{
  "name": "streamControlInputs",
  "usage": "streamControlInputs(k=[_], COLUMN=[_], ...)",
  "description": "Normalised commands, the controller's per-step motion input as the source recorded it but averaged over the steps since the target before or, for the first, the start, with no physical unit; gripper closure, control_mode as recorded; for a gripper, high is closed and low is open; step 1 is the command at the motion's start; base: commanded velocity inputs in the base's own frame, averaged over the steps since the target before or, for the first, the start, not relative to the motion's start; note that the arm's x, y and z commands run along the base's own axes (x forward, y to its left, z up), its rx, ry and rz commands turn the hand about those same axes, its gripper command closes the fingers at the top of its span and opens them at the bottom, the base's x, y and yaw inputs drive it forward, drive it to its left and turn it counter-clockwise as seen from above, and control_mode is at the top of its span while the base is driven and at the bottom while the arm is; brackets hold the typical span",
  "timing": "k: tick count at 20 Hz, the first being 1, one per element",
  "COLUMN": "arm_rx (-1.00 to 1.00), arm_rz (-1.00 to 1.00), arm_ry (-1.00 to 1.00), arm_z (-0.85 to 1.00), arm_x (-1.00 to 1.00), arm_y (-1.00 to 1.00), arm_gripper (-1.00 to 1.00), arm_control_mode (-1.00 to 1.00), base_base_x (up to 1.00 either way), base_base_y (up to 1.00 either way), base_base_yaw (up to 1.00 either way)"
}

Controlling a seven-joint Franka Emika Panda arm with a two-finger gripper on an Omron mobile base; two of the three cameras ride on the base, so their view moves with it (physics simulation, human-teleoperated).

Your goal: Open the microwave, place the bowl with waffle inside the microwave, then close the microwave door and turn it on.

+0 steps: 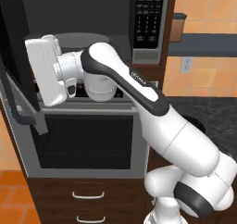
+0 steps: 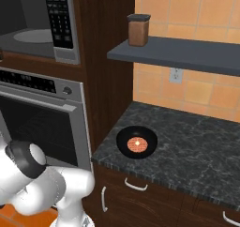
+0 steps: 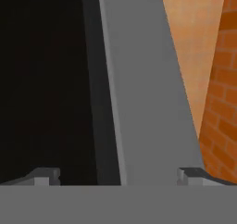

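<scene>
The gripper (image 3: 118,176) has its jaws wide apart, holding nothing. Between and just beyond them runs the grey edge of the microwave door (image 3: 143,89), its black glass off to one jaw's side and orange wall to the other. The door stands swung open at the left of the microwave (image 1: 92,38), whose cavity lies beside the hand. The bowl (image 2: 137,142), with the waffle (image 2: 137,144) in it, sits on the counter (image 2: 197,151), well apart from the jaws.

Your arm (image 1: 139,89) reaches left across the open microwave (image 1: 92,19); hand sits by the swung-out microwave door (image 1: 11,70). Wall oven (image 1: 85,142) below, drawers (image 1: 88,202) underneath.
</scene>
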Motion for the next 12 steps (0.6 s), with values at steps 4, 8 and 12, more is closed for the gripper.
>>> streamControlInputs(k=[4, 8, 12], arm_rx=[-0.06, 0.00, 0.00], arm_rz=[0.00, -0.06, -0.14], arm_ry=[0.00, -0.16, -0.33], arm_z=[0.00, 0.00, 0.00], arm_x=[-0.22, -0.56, -0.54], arm_y=[0.68, -0.47, -1.00], arm_gripper=[-1.00, -1.00, -1.00], arm_control_mode=[-1.00, -1.00, -1.00], base_base_x=[0.00, 0.00, 0.00], base_base_y=[0.00, 0.00, 0.00], base_base_yaw=[0.00, 0.00, 0.00])
